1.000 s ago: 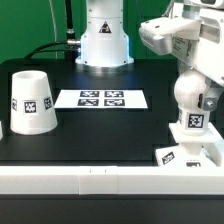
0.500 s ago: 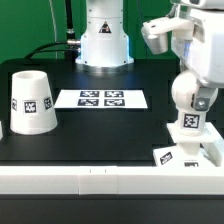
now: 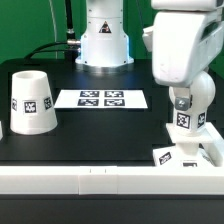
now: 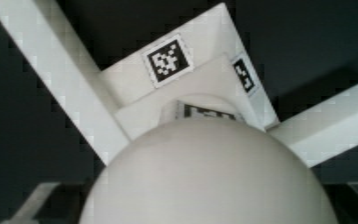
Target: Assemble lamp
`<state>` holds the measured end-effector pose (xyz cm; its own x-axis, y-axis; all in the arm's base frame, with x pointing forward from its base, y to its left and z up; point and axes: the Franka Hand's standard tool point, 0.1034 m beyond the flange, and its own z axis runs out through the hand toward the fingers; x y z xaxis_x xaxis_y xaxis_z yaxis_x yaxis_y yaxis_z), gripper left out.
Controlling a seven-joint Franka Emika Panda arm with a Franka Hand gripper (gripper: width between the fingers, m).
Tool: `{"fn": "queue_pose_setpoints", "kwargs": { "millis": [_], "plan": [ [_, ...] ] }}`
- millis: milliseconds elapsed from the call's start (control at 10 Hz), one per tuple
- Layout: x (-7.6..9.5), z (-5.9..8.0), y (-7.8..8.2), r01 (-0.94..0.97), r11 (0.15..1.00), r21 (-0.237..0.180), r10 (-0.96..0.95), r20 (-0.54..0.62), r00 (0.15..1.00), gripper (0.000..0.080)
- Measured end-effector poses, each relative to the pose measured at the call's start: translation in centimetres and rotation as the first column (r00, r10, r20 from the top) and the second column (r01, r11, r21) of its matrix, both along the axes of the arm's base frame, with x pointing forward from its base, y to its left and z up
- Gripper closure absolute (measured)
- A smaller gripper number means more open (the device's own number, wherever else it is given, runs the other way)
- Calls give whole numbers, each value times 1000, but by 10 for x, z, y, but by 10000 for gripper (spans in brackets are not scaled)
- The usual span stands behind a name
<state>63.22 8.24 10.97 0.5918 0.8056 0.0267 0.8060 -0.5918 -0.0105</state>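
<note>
Bulb [image 3: 184, 102] held between jaws (themselves partly in view).

The black surface [image 3: 100, 135] carries the shade [image 3: 32, 100], wide end down, at the exterior view's left, the marker board [image 3: 100, 99] mid-surface, and the base [image 3: 186, 155] near the front right edge.

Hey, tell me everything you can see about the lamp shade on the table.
The shade is a white, plastic-looking tapered cup with a smooth surface. It stands upright with its wide end down and its narrow end up. A black-and-white square tag sits on the side facing the camera. It rests on the black table at the exterior view's left, beside the marker board but apart from it. Only the table touches it; the arm is far off. The wrist view does not show it.
</note>
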Motion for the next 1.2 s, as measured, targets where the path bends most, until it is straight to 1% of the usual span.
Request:
{"fn": "queue_pose_setpoints", "kwargs": {
  "millis": [100,300,400,500,800,1100,1200],
  "plan": [
    [0,0,2,128,992,4,-128,-6,992,219],
    [-2,0,4,312,950,10,-311,-24,950,219],
    [-2,0,4,428,904,10,-428,-32,903,219],
    [-2,0,4,502,865,9,-502,-35,864,219],
    [-1,0,4,623,782,7,-622,-41,782,219],
    [-1,0,3,763,647,1,-762,-48,646,219],
    [-1,0,3,783,622,0,-782,-49,621,219]
  ]
}}
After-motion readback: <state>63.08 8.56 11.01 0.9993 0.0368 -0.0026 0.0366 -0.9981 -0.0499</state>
